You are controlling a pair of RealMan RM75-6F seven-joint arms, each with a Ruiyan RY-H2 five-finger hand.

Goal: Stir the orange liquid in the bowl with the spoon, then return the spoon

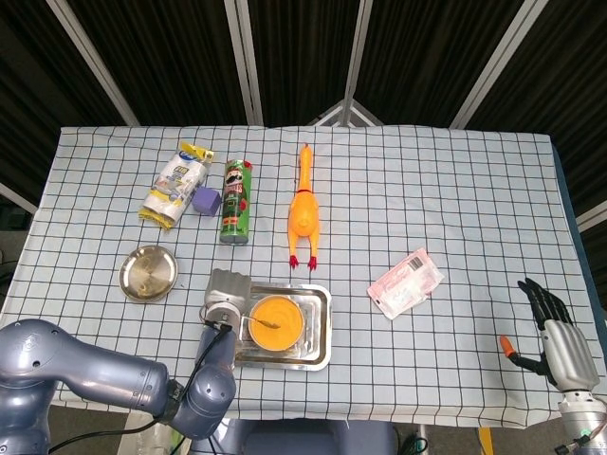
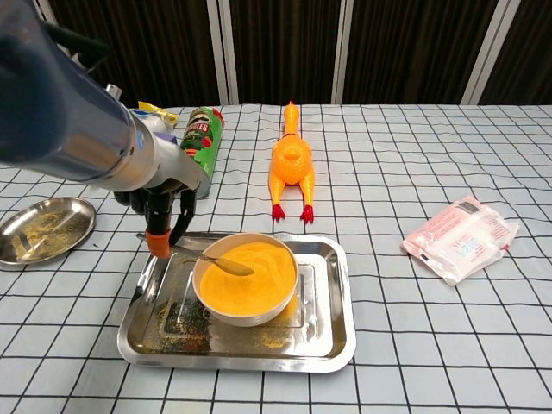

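My left hand (image 2: 159,207) has its fingers clamped on the spoon (image 2: 217,261), whose tip sits in the bowl (image 2: 246,280) on the tray (image 2: 332,297). My right hand (image 1: 553,338) idles, fingers apart. A jerky stroke could slop liquid or drag the bowl.

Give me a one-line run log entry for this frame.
phase: stirring | left hand: holds spoon, tip in orange liquid | bowl: in tray | right hand: idle, off the table's edge
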